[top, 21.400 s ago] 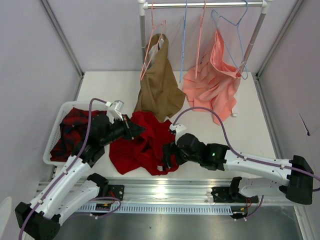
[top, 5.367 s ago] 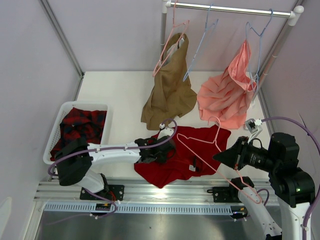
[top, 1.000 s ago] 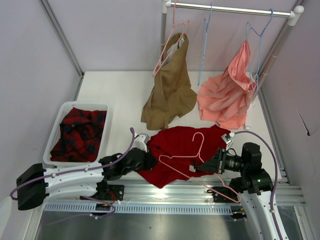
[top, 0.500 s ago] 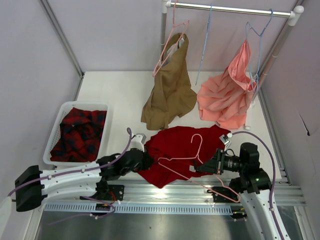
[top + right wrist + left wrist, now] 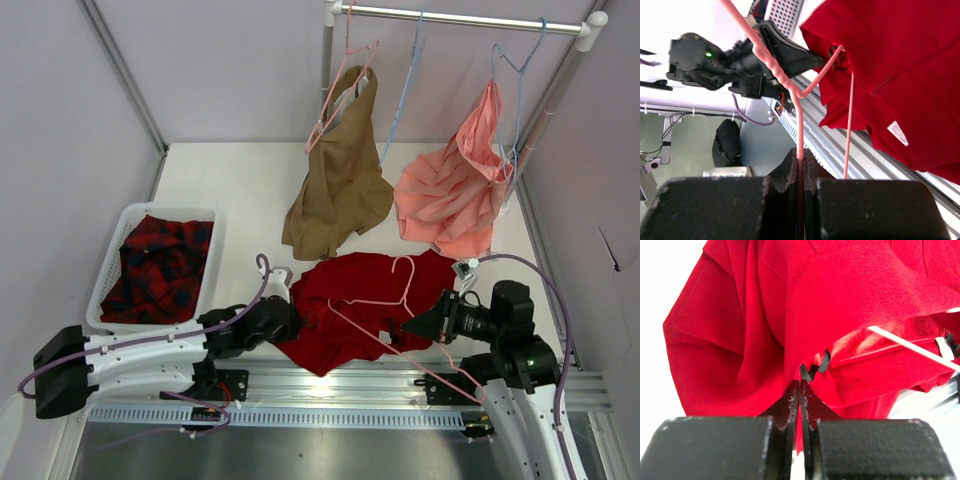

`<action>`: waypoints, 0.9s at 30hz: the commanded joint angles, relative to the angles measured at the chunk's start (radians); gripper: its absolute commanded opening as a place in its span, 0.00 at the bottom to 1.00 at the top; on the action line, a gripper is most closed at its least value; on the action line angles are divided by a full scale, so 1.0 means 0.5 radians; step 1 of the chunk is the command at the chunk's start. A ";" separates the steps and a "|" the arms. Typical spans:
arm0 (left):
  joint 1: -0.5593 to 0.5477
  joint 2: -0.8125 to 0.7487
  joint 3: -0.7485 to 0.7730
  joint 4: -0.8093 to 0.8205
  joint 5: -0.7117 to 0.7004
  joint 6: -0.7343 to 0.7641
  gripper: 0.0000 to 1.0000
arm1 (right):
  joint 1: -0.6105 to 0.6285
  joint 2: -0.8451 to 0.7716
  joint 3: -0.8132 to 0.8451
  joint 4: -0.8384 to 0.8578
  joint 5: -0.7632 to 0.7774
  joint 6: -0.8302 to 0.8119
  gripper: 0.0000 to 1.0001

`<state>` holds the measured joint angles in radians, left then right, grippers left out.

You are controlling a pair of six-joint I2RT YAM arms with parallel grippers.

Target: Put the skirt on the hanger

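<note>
The deep-red skirt (image 5: pixel 355 295) lies crumpled on the table's near edge between both arms. My left gripper (image 5: pixel 291 318) is at its left edge, jaws shut on a fold of the red cloth (image 5: pixel 745 340), just below a small black loop (image 5: pixel 815 371). My right gripper (image 5: pixel 412 324) is shut on the thin pale-pink hanger (image 5: pixel 408 280), which it holds over the skirt's right half, hook pointing away from me. In the right wrist view the hanger's wire (image 5: pixel 799 125) runs straight up out of the closed jaws, with the skirt (image 5: pixel 900 70) to the right.
A tan garment (image 5: pixel 340 185) and a salmon-pink garment (image 5: pixel 450 200) hang from the rail (image 5: pixel 460 18) at the back, with a light-blue hanger (image 5: pixel 402 90) between them. A white basket (image 5: pixel 107 270) holding a plaid garment stands at the left. The metal rail of the arms' bases (image 5: pixel 330 385) runs along the near edge.
My left jaws have closed on the skirt's left edge. The right gripper has shifted the hanger slightly to the right, over the skirt.
</note>
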<state>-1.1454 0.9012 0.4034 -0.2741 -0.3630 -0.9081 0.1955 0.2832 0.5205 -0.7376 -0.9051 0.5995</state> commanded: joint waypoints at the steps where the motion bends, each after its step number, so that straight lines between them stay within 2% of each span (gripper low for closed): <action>1: -0.013 0.041 0.092 0.094 -0.044 0.024 0.08 | 0.008 0.029 0.131 -0.031 0.031 -0.033 0.00; 11: -0.013 0.078 0.107 0.125 -0.081 0.028 0.08 | 0.011 -0.014 0.137 0.049 -0.116 0.123 0.00; 18: -0.013 0.097 0.113 0.137 -0.096 0.031 0.14 | 0.017 -0.051 0.116 0.033 -0.172 0.175 0.00; 27: -0.010 0.118 0.129 0.159 -0.099 0.052 0.16 | 0.054 -0.057 0.045 0.049 -0.187 0.200 0.00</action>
<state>-1.1461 0.9569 0.4194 -0.2295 -0.3874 -0.9001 0.2089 0.2646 0.5488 -0.7403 -0.9710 0.6811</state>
